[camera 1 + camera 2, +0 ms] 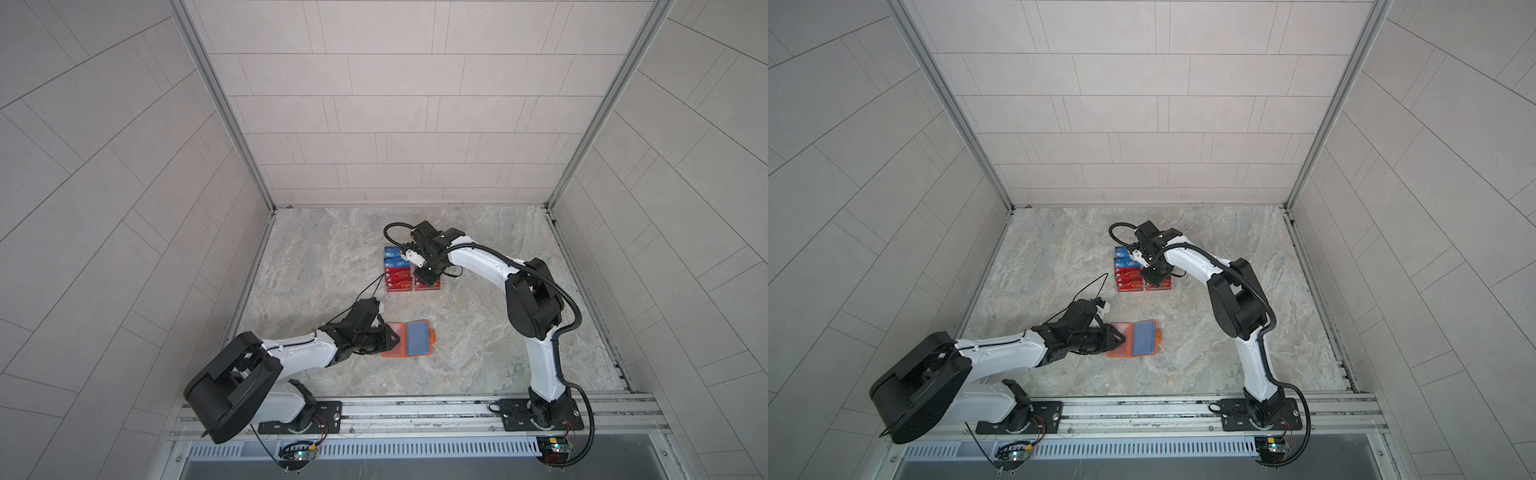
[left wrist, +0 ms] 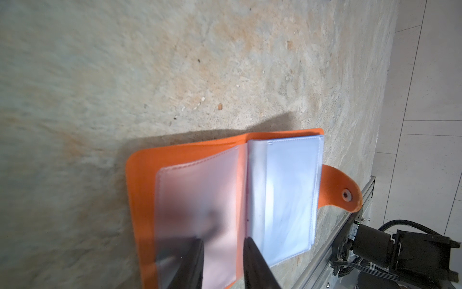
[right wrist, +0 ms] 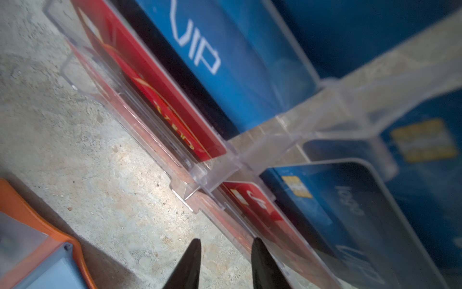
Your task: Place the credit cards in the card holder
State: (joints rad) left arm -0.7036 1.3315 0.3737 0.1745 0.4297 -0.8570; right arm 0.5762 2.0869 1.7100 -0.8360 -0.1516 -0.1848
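Note:
The orange card holder lies open and flat on the stone table, its clear sleeves facing up and its snap tab pointing right. My left gripper is open over the left page, its fingertips resting at the pink-tinted sleeve with nothing gripped between them. The credit cards, blue and red, stand in a clear acrylic stand. My right gripper hovers open at the stand's front edge, empty.
The acrylic stand sits behind the card holder, towards the middle of the table. Tiled walls enclose the table on three sides. An aluminium rail with both arm bases runs along the front edge.

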